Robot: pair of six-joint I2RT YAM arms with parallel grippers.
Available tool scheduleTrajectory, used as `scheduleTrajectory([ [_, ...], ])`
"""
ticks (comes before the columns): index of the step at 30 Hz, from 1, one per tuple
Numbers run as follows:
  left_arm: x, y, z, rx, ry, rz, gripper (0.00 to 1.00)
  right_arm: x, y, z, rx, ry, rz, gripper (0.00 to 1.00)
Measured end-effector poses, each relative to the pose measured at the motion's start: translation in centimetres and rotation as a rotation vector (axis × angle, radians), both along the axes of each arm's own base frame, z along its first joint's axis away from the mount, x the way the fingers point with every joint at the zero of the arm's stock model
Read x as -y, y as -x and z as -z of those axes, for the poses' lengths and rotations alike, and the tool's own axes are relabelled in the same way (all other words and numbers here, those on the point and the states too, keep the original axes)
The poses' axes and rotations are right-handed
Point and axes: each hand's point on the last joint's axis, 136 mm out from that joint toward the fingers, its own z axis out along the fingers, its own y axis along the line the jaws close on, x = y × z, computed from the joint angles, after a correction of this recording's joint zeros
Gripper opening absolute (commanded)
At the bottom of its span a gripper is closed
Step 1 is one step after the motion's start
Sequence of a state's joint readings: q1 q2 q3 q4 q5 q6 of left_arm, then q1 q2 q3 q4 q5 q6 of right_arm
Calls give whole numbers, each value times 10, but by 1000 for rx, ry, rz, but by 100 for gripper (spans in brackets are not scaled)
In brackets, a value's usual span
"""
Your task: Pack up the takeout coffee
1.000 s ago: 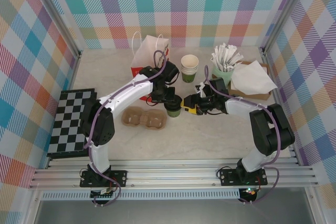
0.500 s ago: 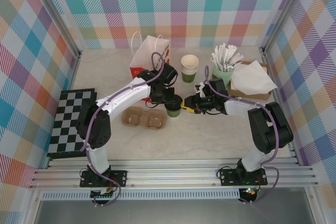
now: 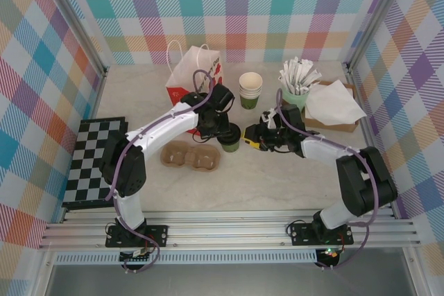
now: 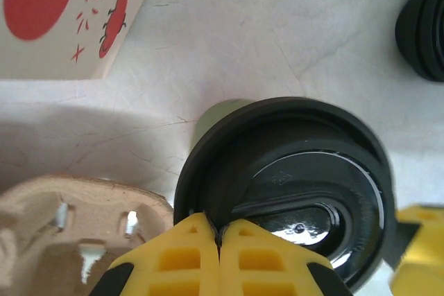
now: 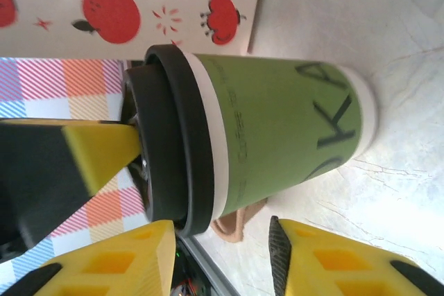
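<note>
The left fingers [image 4: 182, 258], pressed shut together, rest on the black lid [image 4: 291, 171] of the takeout coffee [image 5: 277, 129] on the table [image 4: 277, 25]. The right fingers [image 5: 333, 261] stand apart just beside it.

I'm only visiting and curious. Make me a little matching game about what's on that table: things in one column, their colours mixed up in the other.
Things:
1. paper bag
2. cup carrier
3. takeout coffee lid
4. stack of lidless cups

Colours:
A. cream and green
B. plain black
C. white with red prints
D. cardboard brown

Pairs: 1-C, 2-D, 3-B, 4-A
</note>
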State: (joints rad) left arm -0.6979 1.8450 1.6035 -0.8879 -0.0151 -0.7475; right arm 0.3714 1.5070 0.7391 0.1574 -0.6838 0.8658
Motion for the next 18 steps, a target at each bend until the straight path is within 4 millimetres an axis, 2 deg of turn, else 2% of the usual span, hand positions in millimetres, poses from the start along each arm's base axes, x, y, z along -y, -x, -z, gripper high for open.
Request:
scheduleTrajectory([
  [3,0,1,0,-16,20,-91,0,3,3,-5,23,-21,34,47],
  [6,1,1,0,-27,35,-169,0,2,6,3,3,-31,56,47],
  [13,5,1,1,-56,26,-256,0,-18,9,10,-7,-73,27,48],
  [18,3,2,1,-60,14,-269,0,-25,11,12,-2,-77,8,48],
])
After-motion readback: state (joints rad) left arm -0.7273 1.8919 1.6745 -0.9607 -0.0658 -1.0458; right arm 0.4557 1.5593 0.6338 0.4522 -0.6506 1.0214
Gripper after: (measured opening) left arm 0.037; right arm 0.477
